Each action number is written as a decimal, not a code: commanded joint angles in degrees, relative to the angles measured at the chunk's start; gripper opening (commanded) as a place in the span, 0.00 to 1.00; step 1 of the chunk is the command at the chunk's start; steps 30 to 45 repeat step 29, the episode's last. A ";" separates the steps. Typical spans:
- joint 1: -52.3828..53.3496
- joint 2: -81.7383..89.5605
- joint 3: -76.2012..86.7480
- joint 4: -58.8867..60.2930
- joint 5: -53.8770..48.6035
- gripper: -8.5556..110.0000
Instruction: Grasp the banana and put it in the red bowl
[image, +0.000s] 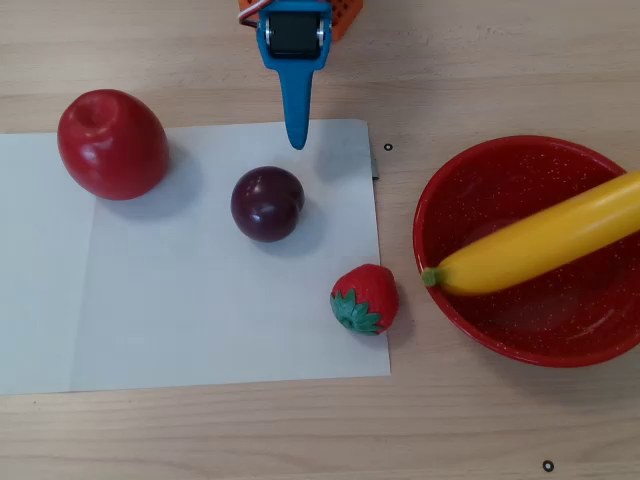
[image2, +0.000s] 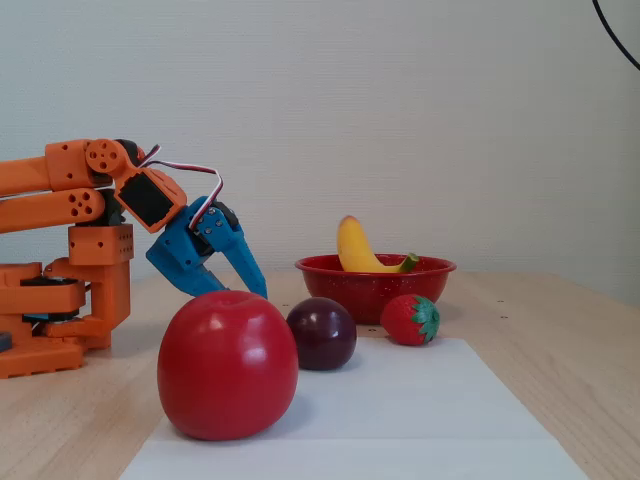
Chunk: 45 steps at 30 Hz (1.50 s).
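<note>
Banana (image: 540, 247) lies across the red bowl (image: 500, 325), stem tip over the near rim. Gripper (image: 296, 140) empty, jaws nearly closed, tip at the paper's (image: 200, 330) far edge, apart from the plum (image: 267, 203). Counter (image: 480, 430) around the bowl open.

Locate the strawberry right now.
In the overhead view the strawberry sits at the white paper's right edge, between the plum and the red bowl, touching neither.
</note>
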 joint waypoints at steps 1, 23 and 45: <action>0.44 0.70 0.88 -0.44 1.05 0.08; 0.44 0.62 0.88 -0.09 -0.70 0.08; 0.44 0.62 0.88 -0.09 -0.70 0.08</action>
